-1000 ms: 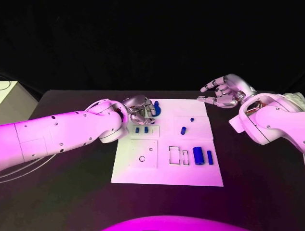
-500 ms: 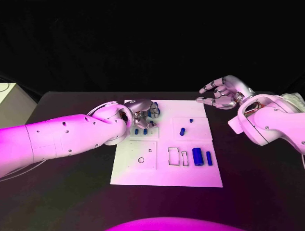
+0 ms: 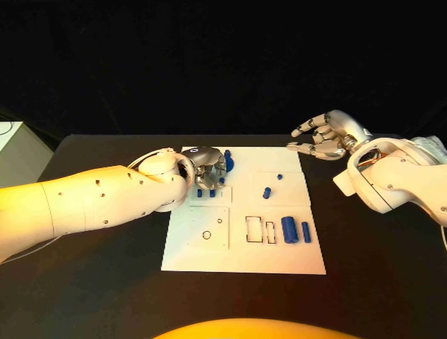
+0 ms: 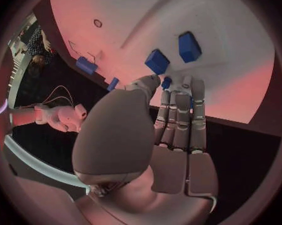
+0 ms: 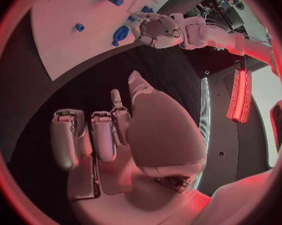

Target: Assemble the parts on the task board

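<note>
Left silver hand pinches a small blue plastic part at the far-left corner of the white rectangular task board; judged best lowered squarely, upright, while the right silver hand, half-curled and empty, hovers beyond the board's far-right corner.

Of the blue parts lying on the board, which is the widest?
The blue cylinder in the board's near right area, lying just left of a thinner blue rod. It is clearly wider than every other loose blue part on the task board.
</note>
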`<state>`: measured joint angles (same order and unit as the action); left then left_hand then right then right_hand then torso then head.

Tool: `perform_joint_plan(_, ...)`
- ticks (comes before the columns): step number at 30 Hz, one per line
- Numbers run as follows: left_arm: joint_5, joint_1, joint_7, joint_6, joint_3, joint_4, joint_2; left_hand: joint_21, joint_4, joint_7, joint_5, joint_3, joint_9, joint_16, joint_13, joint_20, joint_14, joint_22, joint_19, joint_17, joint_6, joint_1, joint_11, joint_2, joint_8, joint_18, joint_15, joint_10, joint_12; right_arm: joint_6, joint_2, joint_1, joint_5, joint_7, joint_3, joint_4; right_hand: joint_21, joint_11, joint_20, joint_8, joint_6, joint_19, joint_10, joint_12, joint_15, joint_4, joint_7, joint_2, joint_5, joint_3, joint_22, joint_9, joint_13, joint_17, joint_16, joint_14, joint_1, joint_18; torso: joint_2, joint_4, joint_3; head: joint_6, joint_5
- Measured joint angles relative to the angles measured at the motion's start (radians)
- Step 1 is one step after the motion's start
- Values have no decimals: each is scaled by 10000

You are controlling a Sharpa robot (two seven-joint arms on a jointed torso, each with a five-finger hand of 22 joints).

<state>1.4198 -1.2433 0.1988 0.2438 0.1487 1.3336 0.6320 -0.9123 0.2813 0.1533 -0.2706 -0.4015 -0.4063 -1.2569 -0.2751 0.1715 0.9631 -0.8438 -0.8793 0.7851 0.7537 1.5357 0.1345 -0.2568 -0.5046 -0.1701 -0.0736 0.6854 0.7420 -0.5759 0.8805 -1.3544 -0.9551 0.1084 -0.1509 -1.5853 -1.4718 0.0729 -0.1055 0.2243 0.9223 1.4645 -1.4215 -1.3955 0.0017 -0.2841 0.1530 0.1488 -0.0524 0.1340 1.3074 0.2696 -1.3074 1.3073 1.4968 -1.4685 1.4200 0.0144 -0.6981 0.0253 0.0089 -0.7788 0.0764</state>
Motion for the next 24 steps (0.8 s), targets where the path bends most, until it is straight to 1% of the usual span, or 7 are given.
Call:
perform_joint_plan(3, 57, 0, 122, -74, -3, -45, -43, -59, 0, -33, 0, 0, 136, -114, 134, 0, 25, -69, 0, -61, 62, 39, 11, 39, 86, 1, 26, 50, -73, 0, -1, 1, 0, 0, 0, 1, 0, 0, 0, 0, 0, 0, 0, 0, 0, 0, 0, 0, 0, 0, -1, 1, 0, 0, 0, 0, 0, 0, -1, -1, 0, 0, -7)
perform_joint_plan(5, 79, -1, 176, -101, -4, -72, -65, -113, 28, 22, 0, -29, 211, -182, 216, 0, 24, -105, 0, -133, 118, 39, 12, 39, 139, 0, 25, 123, -170, 0, -1, 1, 0, 0, 0, 1, 0, 0, 0, 0, 0, 0, 0, 0, 0, 0, 0, 0, 0, 0, 0, 0, 0, 0, 0, 0, 0, 0, -3, -1, 0, 5, -7)
perform_joint_plan(10, 100, -7, 270, -149, -9, -106, -106, -157, 32, 22, 0, -82, 355, -199, 370, 0, 23, -158, 0, -342, 118, 41, 31, 41, 263, 1, 24, 147, -283, 0, -2, 1, 0, 0, 0, 1, 0, 0, 0, 0, 0, 0, 0, 0, 0, 0, 0, 0, 0, 0, 0, 1, 1, 0, 0, 0, 0, 0, -4, 2, 2, 10, -15)
perform_joint_plan(11, 100, -8, 280, -157, -10, -109, -110, -173, 14, 22, 0, -100, 381, -252, 402, 0, 22, -171, 1, -349, 118, 81, 26, 81, 268, 1, 24, 216, -334, 0, -2, 1, 0, 0, 0, 0, 0, 0, 0, -1, 0, 0, 0, 0, 0, 0, 0, 0, 0, 0, -1, 1, 1, 0, 0, 0, 0, 0, -4, 2, 2, 10, -15)
perform_joint_plan(15, 99, -9, 303, -186, -10, -128, -132, -228, 28, 3, 0, -168, 471, -386, 529, 0, 22, -228, 1, -339, 241, 81, -24, 81, 324, 0, 23, 371, -436, 1, 1, 1, 0, 0, 0, -2, 0, 0, 0, -1, 0, 0, 0, 0, 0, 0, 0, 0, 0, 0, 1, 1, 1, 0, 0, 0, 0, 0, -4, 2, 9, -5, -22)
perform_joint_plan(19, 82, -12, 313, -222, -10, -176, -172, -270, 45, 3, 0, -207, 628, -541, 688, 0, 164, -296, 1, -356, 241, 81, -58, 81, 517, 1, 57, 551, -582, 1, 2, 1, 1, 0, 0, -6, 0, 0, 0, -1, 0, 0, 0, 0, -38, 0, 0, 0, 0, 0, 7, 1, 1, 0, 0, 38, 0, 0, -4, -8, 9, -13, -33)
perform_joint_plan(24, 58, -15, 319, -282, -12, -243, -234, -309, 21, 11, -1, -253, 706, -606, 821, 0, 197, -331, 1, -444, 249, 81, -93, 81, 530, 0, 90, 587, -748, 1, -1, 2, 1, 1, 0, -8, 0, 0, 0, -1, 0, 0, 0, 0, -38, 0, 0, 0, 0, 0, 7, 1, 1, 0, 0, 39, 0, 0, -5, -6, 9, -23, -39)
